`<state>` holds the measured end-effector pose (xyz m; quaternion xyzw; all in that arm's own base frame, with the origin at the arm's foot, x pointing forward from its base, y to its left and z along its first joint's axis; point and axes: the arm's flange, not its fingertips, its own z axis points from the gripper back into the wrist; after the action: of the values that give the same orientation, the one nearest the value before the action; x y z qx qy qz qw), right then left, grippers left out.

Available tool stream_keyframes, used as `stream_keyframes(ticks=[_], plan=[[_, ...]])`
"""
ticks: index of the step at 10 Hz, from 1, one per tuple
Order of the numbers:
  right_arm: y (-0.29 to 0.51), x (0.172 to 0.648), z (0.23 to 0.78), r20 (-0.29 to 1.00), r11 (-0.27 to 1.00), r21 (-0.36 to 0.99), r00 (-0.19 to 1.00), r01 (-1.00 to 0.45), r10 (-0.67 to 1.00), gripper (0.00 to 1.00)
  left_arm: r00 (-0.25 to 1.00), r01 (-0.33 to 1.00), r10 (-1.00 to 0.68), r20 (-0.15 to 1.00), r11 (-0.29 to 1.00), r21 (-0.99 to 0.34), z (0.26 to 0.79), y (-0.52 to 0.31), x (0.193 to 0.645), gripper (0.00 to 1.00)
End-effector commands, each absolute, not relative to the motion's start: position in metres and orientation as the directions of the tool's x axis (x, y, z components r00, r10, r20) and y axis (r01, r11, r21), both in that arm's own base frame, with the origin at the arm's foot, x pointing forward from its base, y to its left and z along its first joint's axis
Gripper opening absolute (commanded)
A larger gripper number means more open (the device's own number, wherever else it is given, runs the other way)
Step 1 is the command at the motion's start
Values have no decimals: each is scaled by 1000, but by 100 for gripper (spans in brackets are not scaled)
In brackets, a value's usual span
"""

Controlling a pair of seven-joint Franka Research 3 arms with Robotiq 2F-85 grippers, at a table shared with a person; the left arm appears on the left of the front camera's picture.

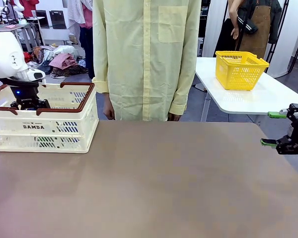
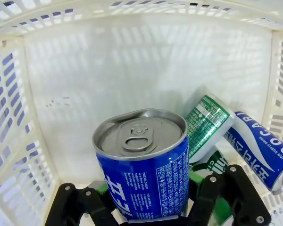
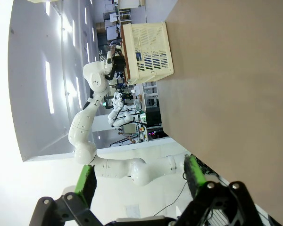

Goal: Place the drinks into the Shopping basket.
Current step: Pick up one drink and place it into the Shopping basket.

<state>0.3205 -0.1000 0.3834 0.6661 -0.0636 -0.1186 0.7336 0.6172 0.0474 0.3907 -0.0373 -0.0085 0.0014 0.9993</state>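
Right gripper (image 1: pixel 275 129) hangs at the table's (image 1: pixel 154 183) right edge, jaws wide, nothing between them. Left gripper (image 2: pixel 146 207) is down inside the cream basket (image 1: pixel 44 124) at the table's far left, clamped on a blue can (image 2: pixel 144 172). Past it, a green can (image 2: pixel 205 125) and another blue can (image 2: pixel 259 150) lie on the basket floor, touching. A person (image 1: pixel 146 59) stands at the far side.
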Motion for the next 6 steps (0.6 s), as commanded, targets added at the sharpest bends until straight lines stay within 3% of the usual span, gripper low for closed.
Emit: stream_keyframes(ticks=[1,2,3,6], plan=[[-98,322,387,-69,73,993,960,92,-270,100,999,35,-35,2,997,-65,396,50,623,19],[-98,322,387,-69,73,993,960,92,-270,100,999,33,-34,-4,997,-67,396,50,624,66],[-98,322,387,-69,73,993,960,92,-270,100,999,29,-30,-13,997,-69,395,50,624,100],[-98,322,387,-69,73,993,960,92,-270,100,1000,24,-25,-15,997,-73,397,50,624,100]])
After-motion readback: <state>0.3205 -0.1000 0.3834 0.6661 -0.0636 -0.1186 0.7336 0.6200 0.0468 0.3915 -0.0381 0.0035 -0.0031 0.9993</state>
